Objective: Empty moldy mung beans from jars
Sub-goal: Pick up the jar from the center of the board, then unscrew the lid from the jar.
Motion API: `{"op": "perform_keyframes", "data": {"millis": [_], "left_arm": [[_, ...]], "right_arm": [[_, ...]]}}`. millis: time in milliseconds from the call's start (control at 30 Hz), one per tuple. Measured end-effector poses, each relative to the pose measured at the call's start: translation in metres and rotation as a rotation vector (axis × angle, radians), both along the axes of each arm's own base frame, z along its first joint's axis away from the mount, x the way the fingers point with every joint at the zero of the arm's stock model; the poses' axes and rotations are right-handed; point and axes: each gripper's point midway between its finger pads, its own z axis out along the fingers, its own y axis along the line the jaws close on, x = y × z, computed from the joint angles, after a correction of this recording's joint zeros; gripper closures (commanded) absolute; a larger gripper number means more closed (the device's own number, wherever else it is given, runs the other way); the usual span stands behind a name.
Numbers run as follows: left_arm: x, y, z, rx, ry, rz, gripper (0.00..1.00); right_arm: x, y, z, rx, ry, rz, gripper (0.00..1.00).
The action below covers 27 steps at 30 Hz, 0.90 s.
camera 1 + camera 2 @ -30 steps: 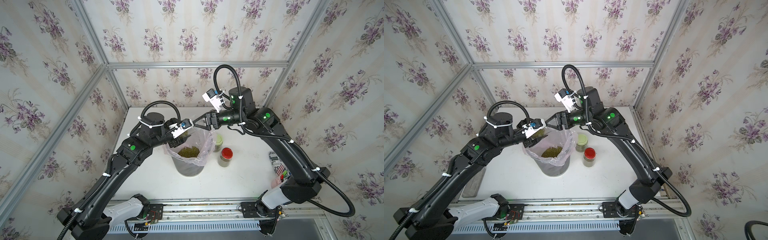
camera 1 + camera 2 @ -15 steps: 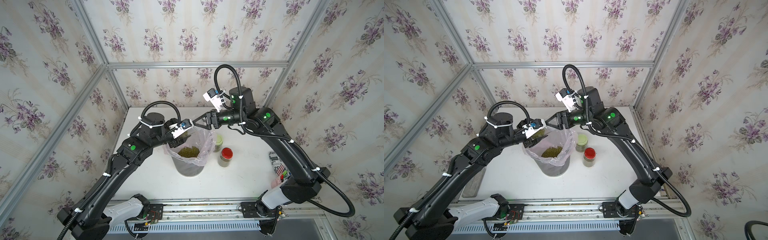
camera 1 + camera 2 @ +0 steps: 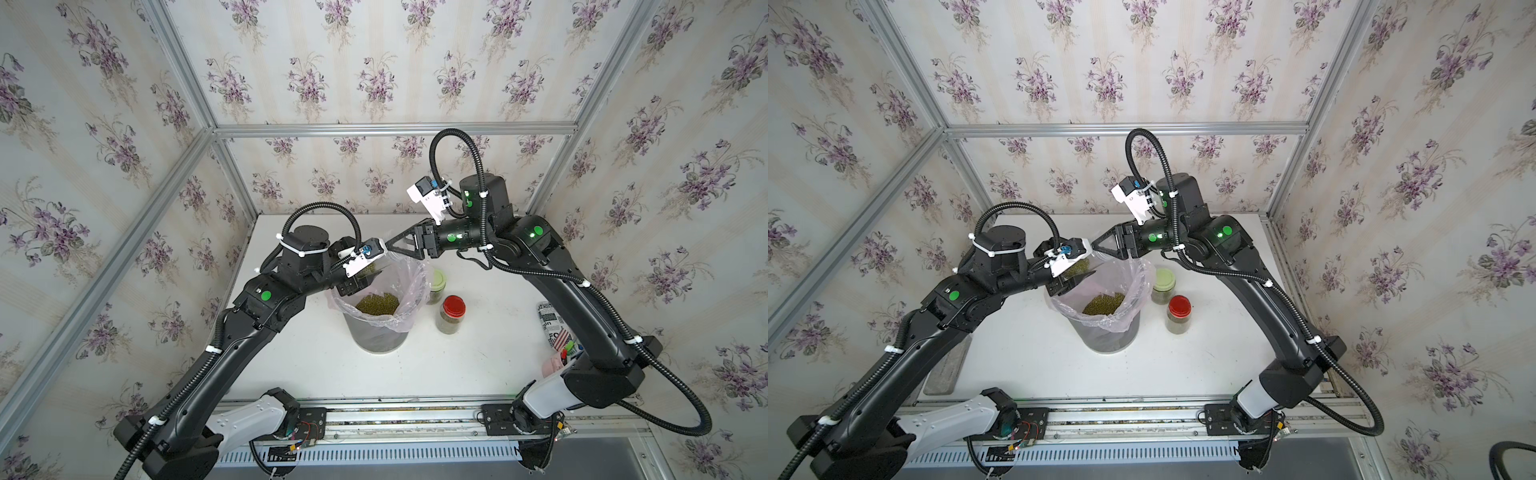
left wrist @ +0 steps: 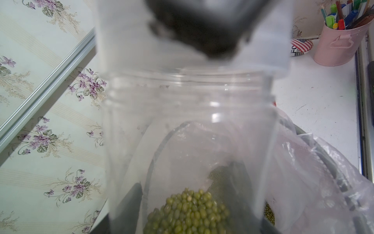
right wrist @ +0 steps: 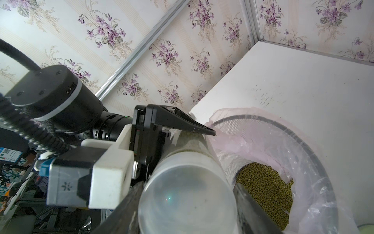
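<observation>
- Left gripper [image 3: 372, 274]: reaches in from the left and is clamped on the body of a clear jar [image 4: 188, 131], holding it in the air above the bin's rim on that side.
- Jar: tilted close to level, with its capped end turned toward the right arm. Its beans [image 4: 188, 212] are heaped at the end by the left gripper, and the neck end is bare. The neck threads show just under the cap.
- Lid [image 5: 188, 194]: translucent white and sits on the jar's mouth. I cannot tell whether it is screwed tight or loosened.
- Bin [image 3: 378, 340]: grey, stands mid-table, and is lined with a thin pinkish bag [image 3: 415, 286]. A pile of loose beans [image 3: 1104, 302] lies at the bottom.
- Right gripper [image 3: 1096, 245]: comes in from the back right, level with the jar and end-on to the cap. Its dark fingers [image 5: 249, 206] are on both sides of the lid, closing but not yet clenched on it.
- Green-lid jar [image 3: 436, 282]: upright on the table [image 3: 332, 365], just right of the bin. It is capped, with dark beans inside.
- Red-lid jar [image 3: 452, 313]: upright, capped and part full. It is just beside the green-lid jar and nearer the front edge, and no gripper touches it.
- Can [image 3: 550, 328]: printed black and white, at the table's right edge, partly hidden by the right arm.
- Pink cup [image 4: 340, 46]: stuffed with pens, close by the can near the right front corner.
</observation>
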Motion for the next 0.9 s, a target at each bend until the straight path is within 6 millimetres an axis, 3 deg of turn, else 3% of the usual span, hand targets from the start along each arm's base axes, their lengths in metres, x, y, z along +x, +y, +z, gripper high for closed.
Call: {"op": "perform_keyframes", "data": {"millis": [433,900], "left_arm": [[-0.0005,-0.0013,0.0010,-0.004,-0.003,-0.007,0.32],[-0.0023,-0.0022,0.0006,-0.004,0.000,-0.016,0.33]], "right_arm": [[-0.0033,-0.0030,0.0024,0.006,-0.003,0.004,0.44],[-0.0067,-0.0026,0.0000,0.025,-0.022,0.039,0.44]]}}
